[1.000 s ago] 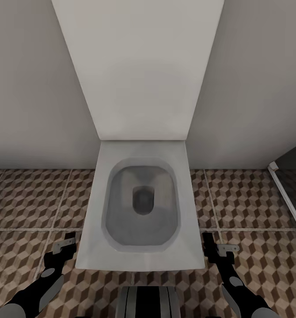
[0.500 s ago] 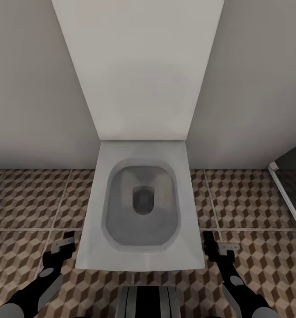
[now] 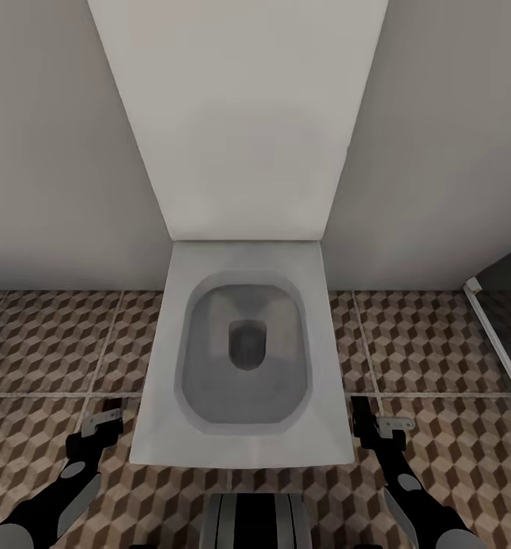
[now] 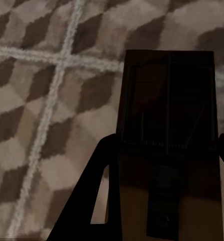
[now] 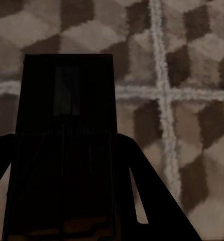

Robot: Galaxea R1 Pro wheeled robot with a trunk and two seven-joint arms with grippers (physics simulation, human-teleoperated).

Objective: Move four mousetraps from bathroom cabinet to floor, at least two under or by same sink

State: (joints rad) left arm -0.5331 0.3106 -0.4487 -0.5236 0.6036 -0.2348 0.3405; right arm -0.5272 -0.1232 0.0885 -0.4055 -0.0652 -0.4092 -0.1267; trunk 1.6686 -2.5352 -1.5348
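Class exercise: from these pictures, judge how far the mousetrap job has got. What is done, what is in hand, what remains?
Done: two traps are out of storage. In hand: the left gripper holds a flat brown mousetrap with dark wire; the right gripper holds another dark flat mousetrap, both above the cube-patterned tiled floor beside the white toilet. Left: no trap lies on the visible floor yet.

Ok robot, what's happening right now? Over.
Left gripper shut on a mousetrap. Right gripper shut on another mousetrap. Both low over the tiled floor. Toilet dead ahead.
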